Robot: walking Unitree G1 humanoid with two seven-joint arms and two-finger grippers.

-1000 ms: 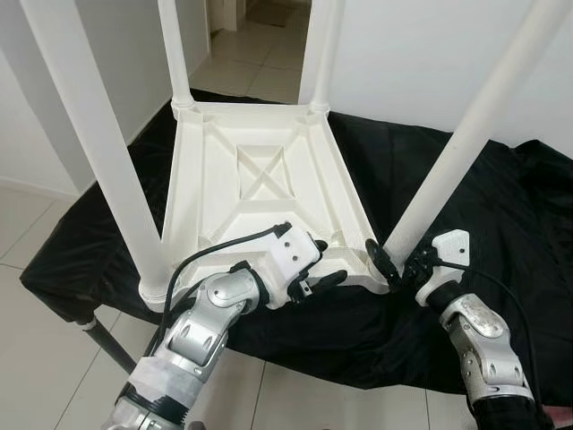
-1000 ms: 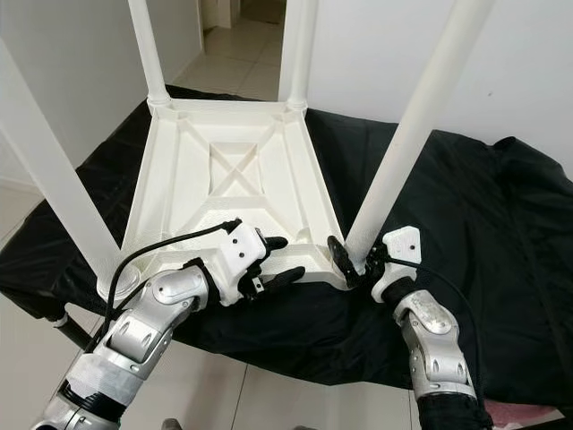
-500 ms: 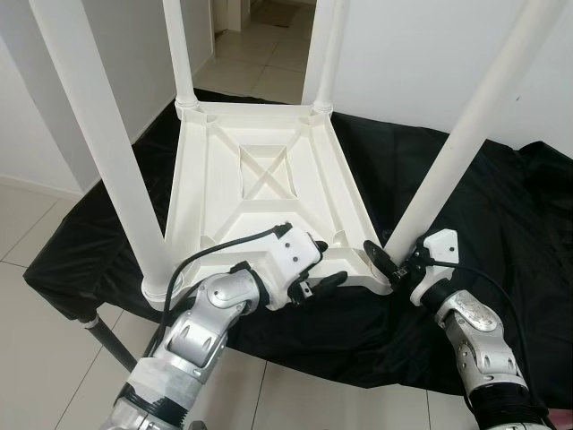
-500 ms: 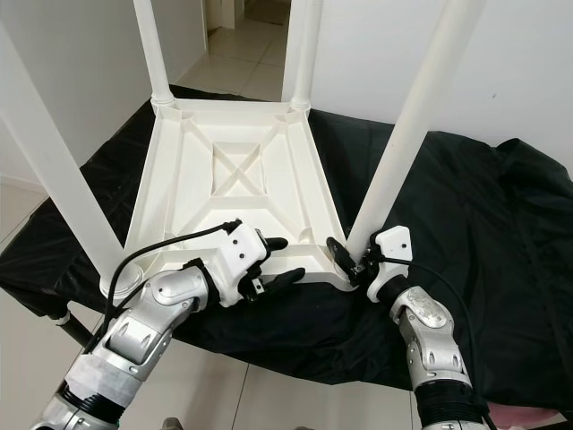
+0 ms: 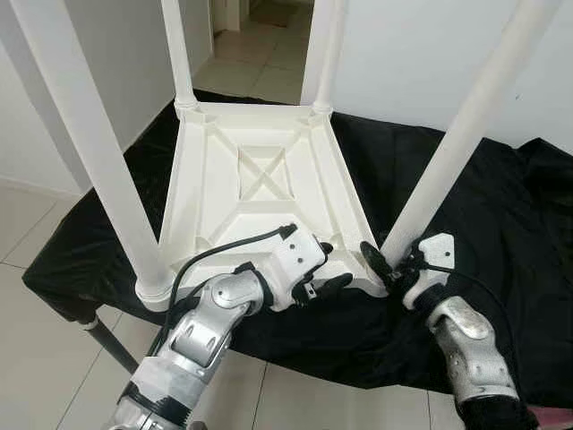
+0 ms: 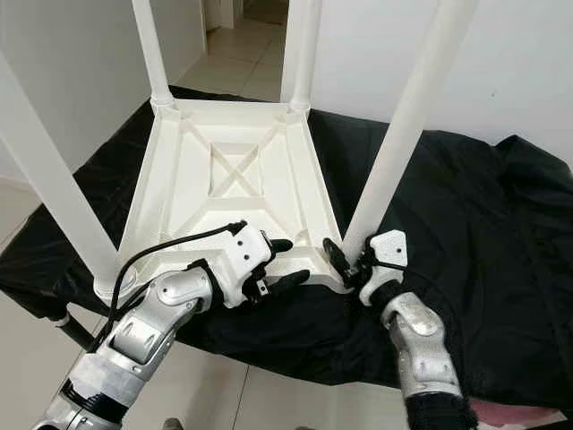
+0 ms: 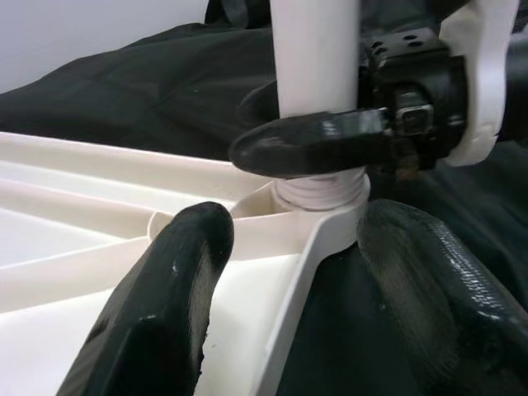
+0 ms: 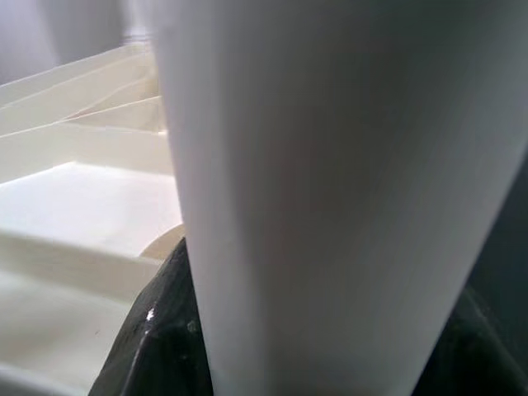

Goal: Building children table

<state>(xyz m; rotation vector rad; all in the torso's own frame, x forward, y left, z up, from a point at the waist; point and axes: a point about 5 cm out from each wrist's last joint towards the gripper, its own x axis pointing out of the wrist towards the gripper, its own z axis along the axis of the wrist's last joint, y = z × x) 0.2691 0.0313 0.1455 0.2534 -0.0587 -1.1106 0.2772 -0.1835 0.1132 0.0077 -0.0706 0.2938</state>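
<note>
Black cloth (image 5: 501, 206) is draping the bench, and the white children's table (image 5: 260, 193) is lying on it upside down, its four legs pointing up. At the 5 o'clock corner the right gripper (image 6: 351, 262) is pinching the base of the near right leg (image 6: 394, 152), probably to seat it (threads are showing at its socket). The left gripper (image 6: 279, 262), jaws spread, is straddling the near rim, apparently bracing the top.

White plastic table (image 5: 260, 193) with white legs (image 5: 452, 157), black cloth (image 5: 501, 224), silver arms (image 5: 210, 322), black fingers (image 7: 165, 305), pale tiled floor (image 5: 36, 358)
</note>
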